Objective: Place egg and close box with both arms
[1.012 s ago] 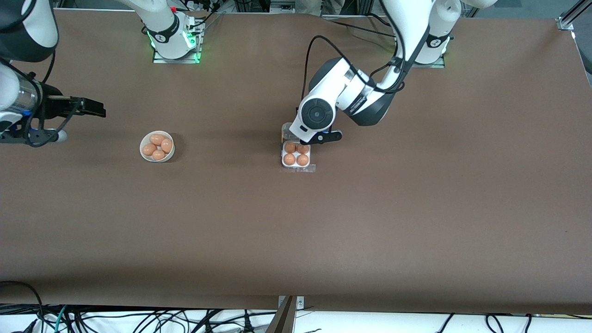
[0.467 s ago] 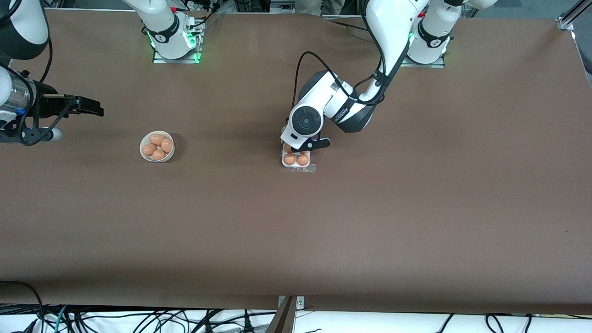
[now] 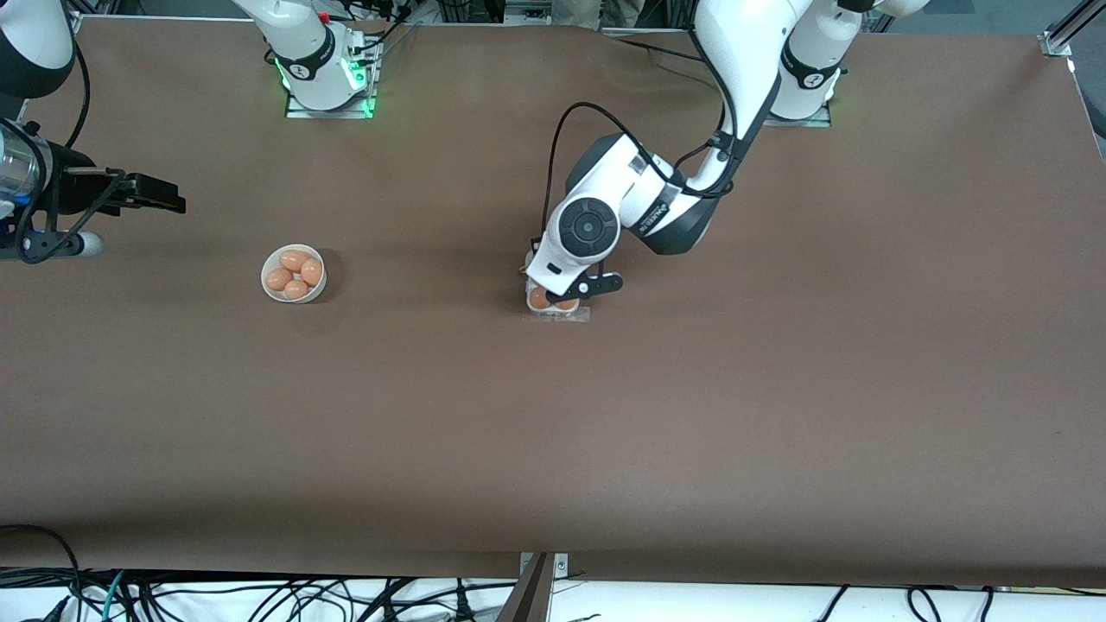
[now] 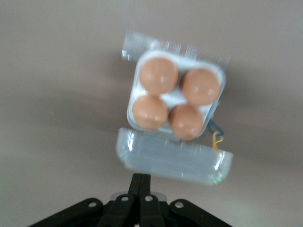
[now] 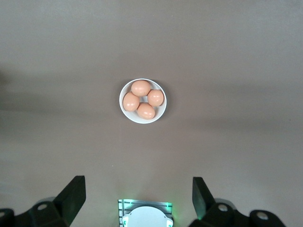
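The box (image 4: 137, 82) is a clear four-cell carton with an orange-brown egg (image 4: 159, 75) in each cell. Its transparent lid (image 4: 173, 158) stands tilted up from the hinge edge. My left gripper (image 4: 143, 178) is shut and empty, its tips in the air short of the lid. In the front view the left wrist (image 3: 589, 229) covers most of the box (image 3: 560, 314); only the two eggs nearest the front camera show. My right gripper (image 3: 168, 200) is open and empty, and waits in the air at the right arm's end of the table. It also shows in the right wrist view (image 5: 138, 187).
A round white bowl (image 3: 264, 278) with several eggs sits toward the right arm's end of the table; it also shows in the right wrist view (image 5: 124, 111). The right arm's base (image 3: 324, 78) stands at the table's edge.
The left hand has moved toward the front camera over the box, covering two of its eggs. The right gripper has drifted a little toward the table's end.
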Robot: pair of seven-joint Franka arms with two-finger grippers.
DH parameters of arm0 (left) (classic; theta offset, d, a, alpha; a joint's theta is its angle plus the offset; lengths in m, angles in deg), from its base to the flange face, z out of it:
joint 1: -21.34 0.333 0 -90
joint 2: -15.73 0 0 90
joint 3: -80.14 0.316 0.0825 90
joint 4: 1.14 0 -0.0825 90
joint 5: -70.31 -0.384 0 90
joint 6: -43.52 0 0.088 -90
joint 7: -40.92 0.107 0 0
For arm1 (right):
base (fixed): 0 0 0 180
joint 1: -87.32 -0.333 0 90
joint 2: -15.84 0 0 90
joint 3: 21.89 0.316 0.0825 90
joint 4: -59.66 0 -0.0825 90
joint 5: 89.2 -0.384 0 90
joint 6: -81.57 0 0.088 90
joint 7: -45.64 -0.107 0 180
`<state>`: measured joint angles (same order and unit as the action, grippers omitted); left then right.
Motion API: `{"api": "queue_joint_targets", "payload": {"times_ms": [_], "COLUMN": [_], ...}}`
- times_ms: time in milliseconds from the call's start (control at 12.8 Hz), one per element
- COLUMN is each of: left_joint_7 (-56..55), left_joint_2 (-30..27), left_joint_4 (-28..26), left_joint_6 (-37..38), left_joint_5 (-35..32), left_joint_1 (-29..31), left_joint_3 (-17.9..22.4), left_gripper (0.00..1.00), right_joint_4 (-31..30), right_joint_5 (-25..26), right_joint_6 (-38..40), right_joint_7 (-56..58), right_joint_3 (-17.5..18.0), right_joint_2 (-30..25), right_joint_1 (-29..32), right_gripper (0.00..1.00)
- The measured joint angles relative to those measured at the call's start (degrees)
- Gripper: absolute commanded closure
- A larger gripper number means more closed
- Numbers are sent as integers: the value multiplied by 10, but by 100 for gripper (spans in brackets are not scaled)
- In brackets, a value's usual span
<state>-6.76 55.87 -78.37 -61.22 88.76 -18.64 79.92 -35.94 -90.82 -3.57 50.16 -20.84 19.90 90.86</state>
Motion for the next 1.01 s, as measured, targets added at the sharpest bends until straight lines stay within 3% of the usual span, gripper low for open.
{"api": "queue_joint_targets", "payload": {"times_ms": [156,311,545,623,1012], "left_joint_7": [0,6,10,10,62], "left_joint_2": [-8,-21,-47,-57,-83], "left_joint_4": [27,33,39,45,95], "left_joint_6": [2,21,65,69,82], "left_joint_5": [-16,-37,-132,-154,-210], "left_joint_1": [19,32,43,54,159], "left_joint_3": [6,6,7,8,10], "left_gripper": [93,75,15,1,0], "right_joint_4": [0,0,0,0,1], "right_joint_5": [0,0,0,0,0], "right_joint_6": [0,0,0,-1,-1], "right_joint_7": [0,0,0,0,0], "right_joint_3": [0,0,0,1,2], "right_joint_2": [-1,-1,-2,-2,-3], "right_joint_1": [1,1,1,1,2], "right_gripper": [0,0,0,0,0]}}
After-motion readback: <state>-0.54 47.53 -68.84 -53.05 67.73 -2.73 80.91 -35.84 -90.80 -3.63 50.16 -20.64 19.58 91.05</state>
